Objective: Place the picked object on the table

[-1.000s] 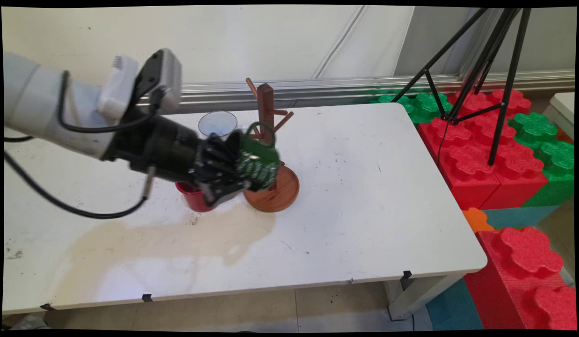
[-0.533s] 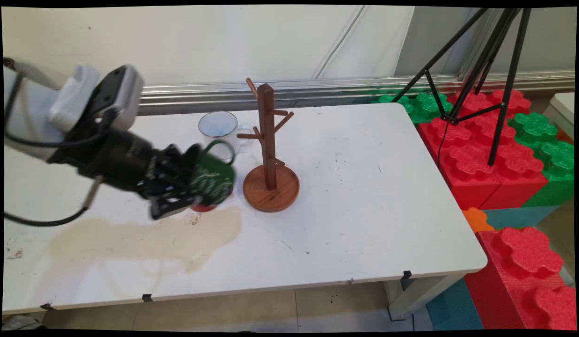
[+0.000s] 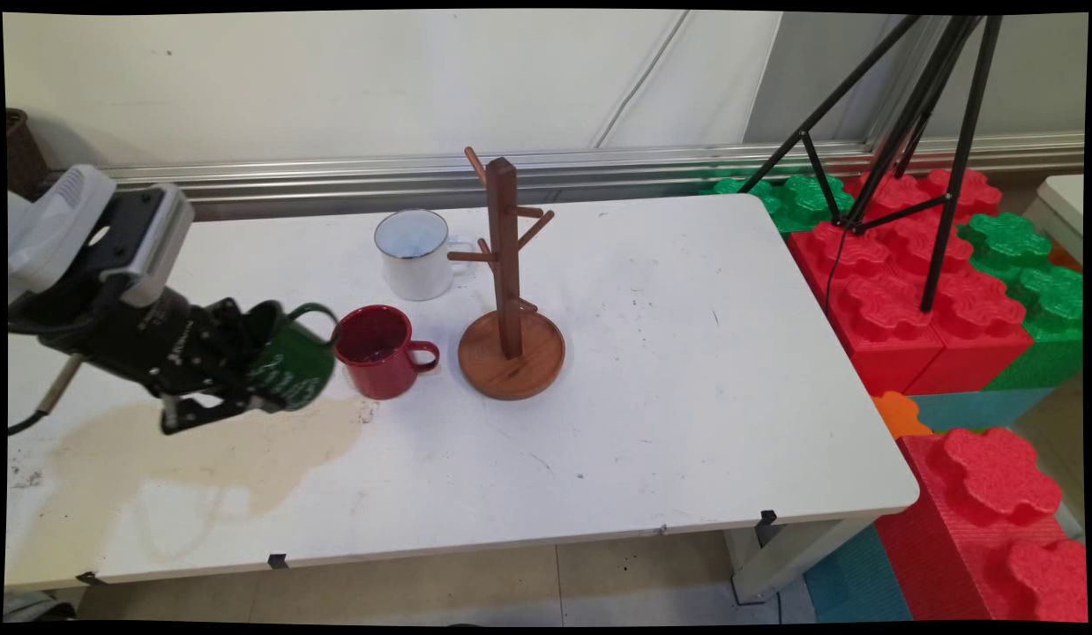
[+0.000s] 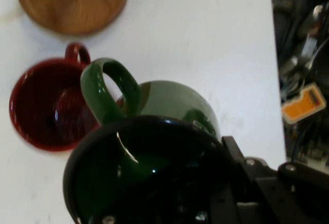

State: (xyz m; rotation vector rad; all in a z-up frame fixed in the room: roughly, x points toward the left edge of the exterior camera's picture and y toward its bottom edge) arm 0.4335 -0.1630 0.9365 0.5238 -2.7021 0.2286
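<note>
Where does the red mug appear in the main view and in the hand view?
Main view: the red mug stands left of centre, left of the wooden rack's base.
Hand view: the red mug is at the left edge, left of the green mug.
Shared landmark: the round wooden base.

tool [image 3: 237,370] carried green mug [image 3: 292,366] left off wooden rack [image 3: 509,291], past red mug [image 3: 380,351]

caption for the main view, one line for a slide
Gripper holds a green mug above the white table, left of a red mug, a wooden mug tree and a white mug.
</note>
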